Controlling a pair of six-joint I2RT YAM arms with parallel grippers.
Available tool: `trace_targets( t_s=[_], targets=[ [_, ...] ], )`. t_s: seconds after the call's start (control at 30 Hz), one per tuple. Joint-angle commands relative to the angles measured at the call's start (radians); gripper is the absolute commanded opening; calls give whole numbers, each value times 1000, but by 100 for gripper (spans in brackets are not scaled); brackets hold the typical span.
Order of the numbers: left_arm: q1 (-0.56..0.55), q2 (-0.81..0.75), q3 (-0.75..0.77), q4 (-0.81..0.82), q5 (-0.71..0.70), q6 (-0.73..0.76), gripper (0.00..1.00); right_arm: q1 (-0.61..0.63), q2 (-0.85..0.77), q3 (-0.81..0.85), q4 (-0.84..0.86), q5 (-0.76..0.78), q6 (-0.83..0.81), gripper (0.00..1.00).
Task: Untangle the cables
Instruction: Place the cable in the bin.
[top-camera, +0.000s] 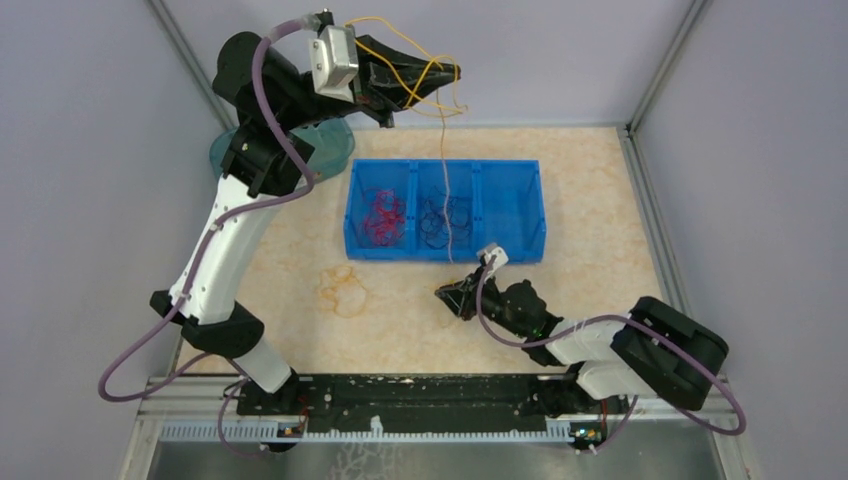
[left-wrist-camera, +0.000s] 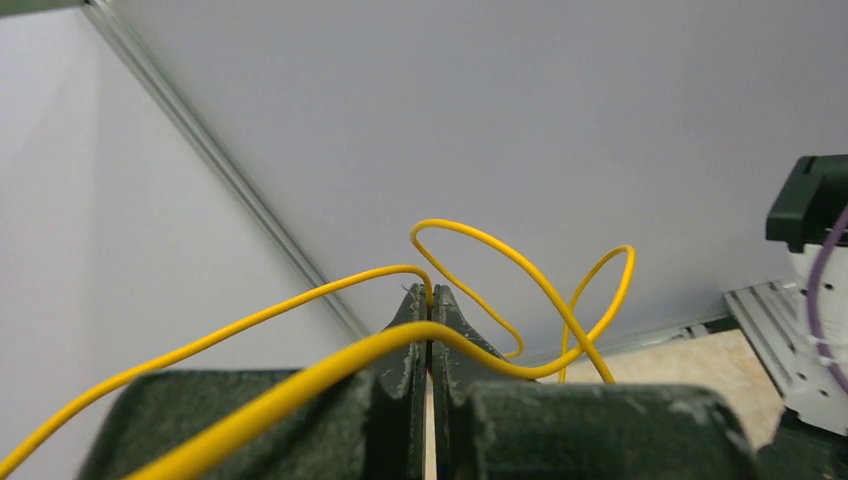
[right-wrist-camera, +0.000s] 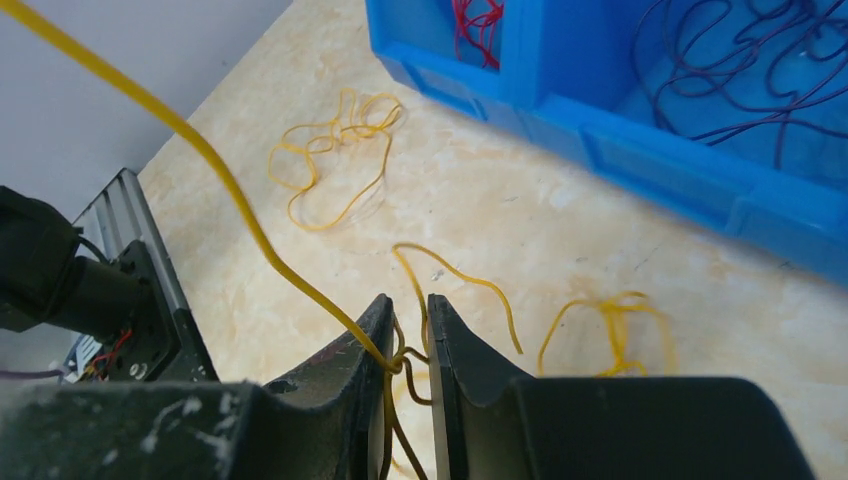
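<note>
High over the middle of the table's far edge, the left gripper (top-camera: 445, 75) is clamped on a yellow cable (left-wrist-camera: 300, 378), its jaws pressed flat together with the wire between them. From there the cable drops in one long line toward the near edge. It crosses above the middle compartment of a blue bin (top-camera: 510, 205) and ends at the right gripper (right-wrist-camera: 408, 310), low over the table just in front of the bin. The strand's long axis therefore runs from far and high to near and low. The right arm is much the closer one to the tangle on the table.

The right jaws stand almost together around a small knot of the cable, with a narrow slit showing between them. I cannot tell whether they pinch it.

Only the overhead view shows the whole span, and it also shows red cables (top-camera: 383, 215) and dark cables (top-camera: 440, 215) sorted in the bin. The right wrist view alone shows the knot. It also shows loose yellow loops (right-wrist-camera: 335, 160) lying on the table nearby. The left wrist view alone shows that firm grip, with spare curls beyond it.

Any pull apart would likely follow that line.
</note>
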Motion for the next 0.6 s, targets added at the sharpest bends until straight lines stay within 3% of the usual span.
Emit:
trace_targets(
  t_s=[0.0,0.37,0.57],
  targets=[
    [-4,26,78,88,-61,25,0,68,60,-19,180,79,32,21],
    [-8,50,143,192,-121,98,0,160,258,-84,398,141,78,32],
    [-18,40,64,163,-102,83,0,179,266,-107,499,161,69,32]
  ],
)
